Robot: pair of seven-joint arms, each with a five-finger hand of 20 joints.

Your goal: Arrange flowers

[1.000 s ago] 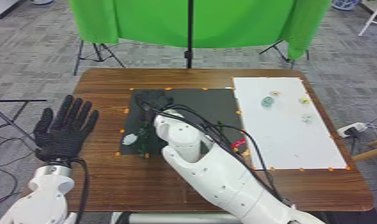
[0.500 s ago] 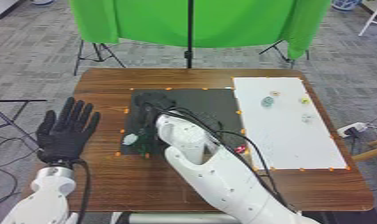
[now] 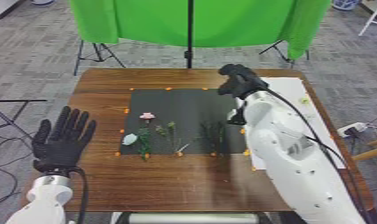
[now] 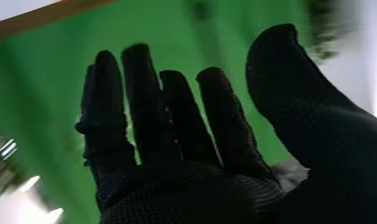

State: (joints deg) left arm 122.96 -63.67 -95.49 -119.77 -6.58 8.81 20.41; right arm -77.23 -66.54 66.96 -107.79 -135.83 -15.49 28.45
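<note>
In the head view my right hand (image 3: 241, 82) is above the back left corner of the white sheet (image 3: 282, 84), holding nothing that I can see. The right wrist view has the same hand (image 4: 180, 182) open, fingers straight and thumb apart. My left hand (image 3: 60, 145) lies open left of the black mat (image 3: 189, 100). On the mat are a pink flower (image 3: 147, 116), a pale flower (image 3: 129, 139) and several green stems (image 3: 173, 132). A yellow flower (image 3: 304, 100) is on the white sheet. The right arm covers much of that sheet.
Brown wooden table (image 3: 158, 185) surrounds the mat and sheet. Orange markers line their edges. A green backdrop (image 3: 238, 30) with a dark pole stands behind the table. Black cables run along my right arm.
My right hand has swung from the mat's left part to the back right. The pink flower and stems it covered now show, while the right arm hides the sheet's pale pieces.
</note>
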